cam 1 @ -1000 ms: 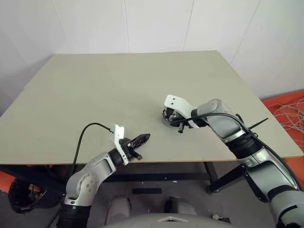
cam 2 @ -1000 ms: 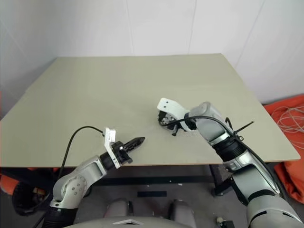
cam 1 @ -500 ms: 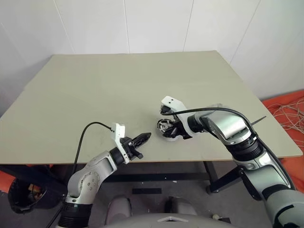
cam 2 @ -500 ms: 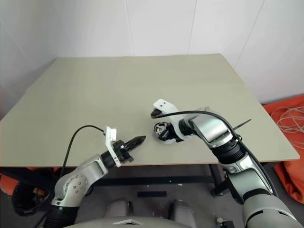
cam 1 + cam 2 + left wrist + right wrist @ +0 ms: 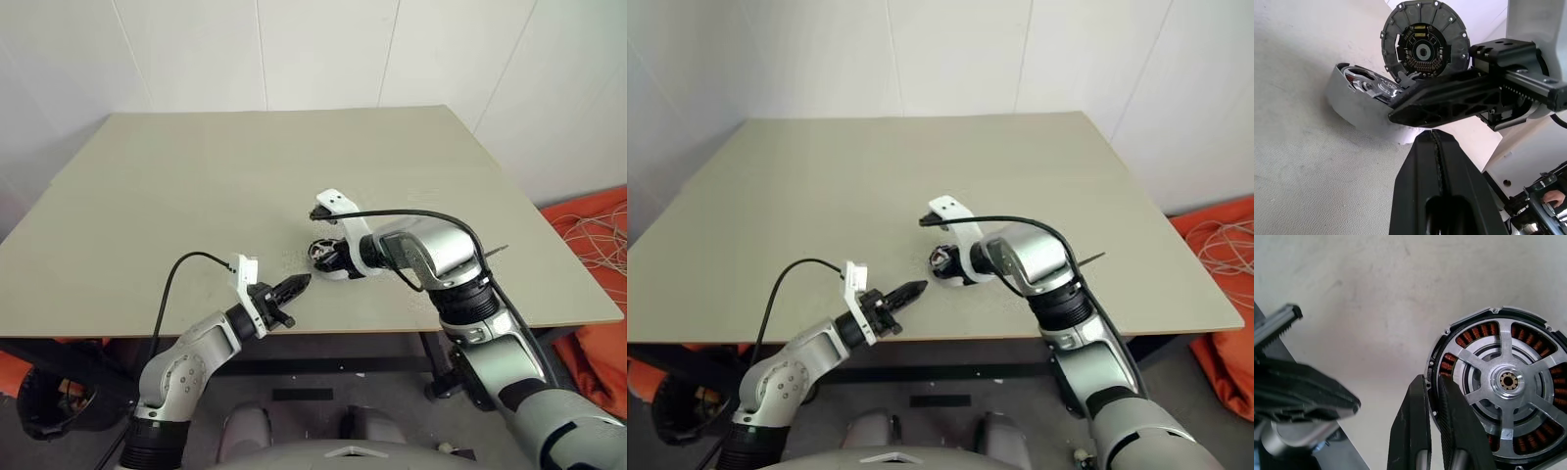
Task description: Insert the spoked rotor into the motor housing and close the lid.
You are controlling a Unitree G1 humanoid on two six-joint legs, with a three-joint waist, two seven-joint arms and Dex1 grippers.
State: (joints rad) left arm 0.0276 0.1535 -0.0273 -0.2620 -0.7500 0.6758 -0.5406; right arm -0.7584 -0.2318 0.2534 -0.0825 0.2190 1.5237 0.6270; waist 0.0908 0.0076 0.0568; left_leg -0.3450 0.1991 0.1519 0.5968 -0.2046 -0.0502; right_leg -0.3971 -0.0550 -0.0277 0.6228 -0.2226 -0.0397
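The motor housing [image 5: 1472, 336] sits open face up on the surface [image 5: 196, 196], its black rim caught between the right gripper's [image 5: 1432, 382] fingers [image 5: 1413, 431], which stand almost together, clamped on that rim at one side. The spoked rotor [image 5: 1509, 380] sits across the housing's face: flat shiny silver spokes run from a small splined hub, and copper-brown windings show through the gaps. From the left wrist view the lid is a grey ribbed disc with a dark circuit board at its centre. The housing [image 5: 1352, 100], a silver-grey cup with a smooth wall, lies on the surface just beneath the right fingers. The left gripper [image 5: 299, 285] hovers nearby, fingers pressed together on nothing, its tips aimed at the parts. All of this sits close to the near edge; the matte, pale beige surface stretches bare behind and to both sides.
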